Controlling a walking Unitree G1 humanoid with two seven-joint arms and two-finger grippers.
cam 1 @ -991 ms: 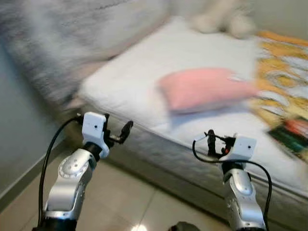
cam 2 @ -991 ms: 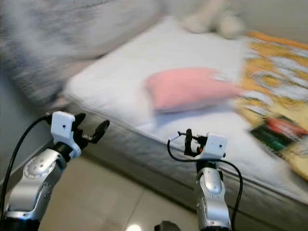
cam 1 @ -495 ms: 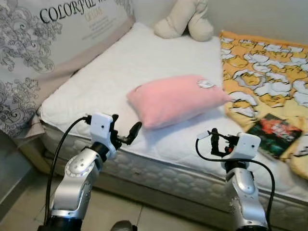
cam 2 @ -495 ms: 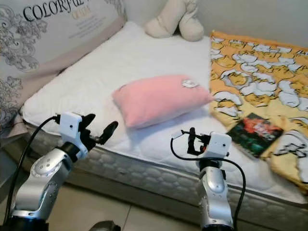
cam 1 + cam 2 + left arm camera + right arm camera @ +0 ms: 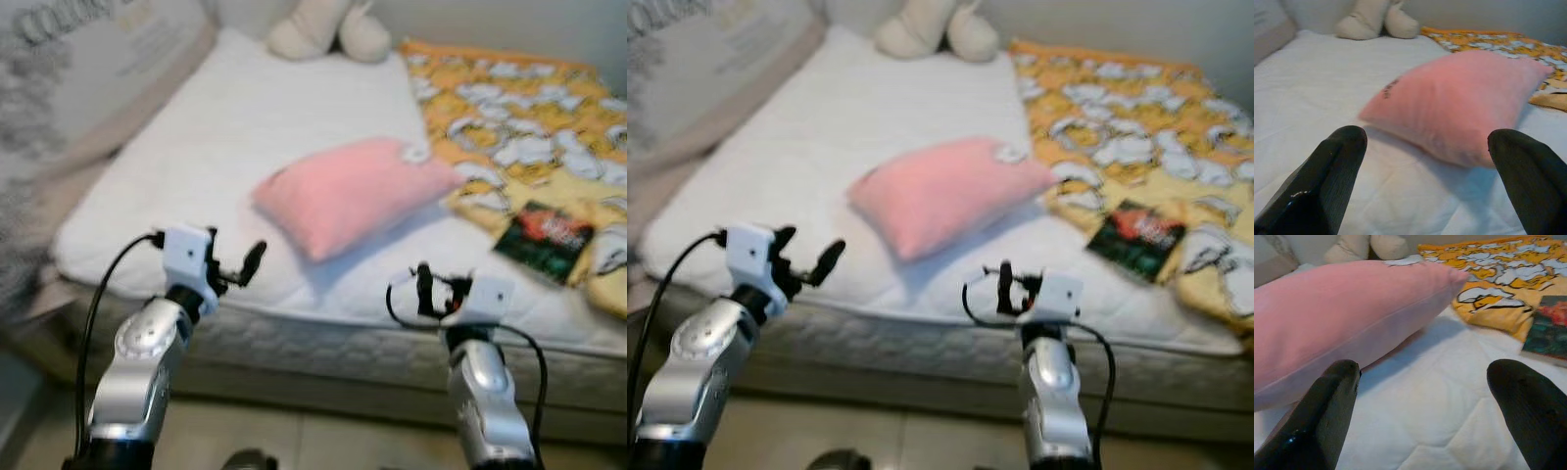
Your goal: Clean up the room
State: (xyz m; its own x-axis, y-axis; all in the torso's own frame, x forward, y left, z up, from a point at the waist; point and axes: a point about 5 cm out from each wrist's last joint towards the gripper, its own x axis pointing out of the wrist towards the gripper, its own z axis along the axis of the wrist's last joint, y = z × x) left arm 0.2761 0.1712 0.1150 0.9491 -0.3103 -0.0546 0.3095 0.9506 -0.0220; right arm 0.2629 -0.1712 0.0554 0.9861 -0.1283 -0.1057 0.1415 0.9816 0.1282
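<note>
The pink pillow (image 5: pixel 348 193) lies on the white bed (image 5: pixel 206 166), near its front edge, tilted, beside a yellow patterned blanket (image 5: pixel 519 108). The left hand (image 5: pixel 238 271) hovers at the bed's front edge, fingers spread wide, with the pillow just ahead and apart from it. The right hand (image 5: pixel 428 291) hovers likewise at the edge, fingers wide, empty, with the pillow ahead toward the robot's left. A dark book (image 5: pixel 545 240) rests on the blanket. A cream plush toy (image 5: pixel 315 27) sits at the far end.
</note>
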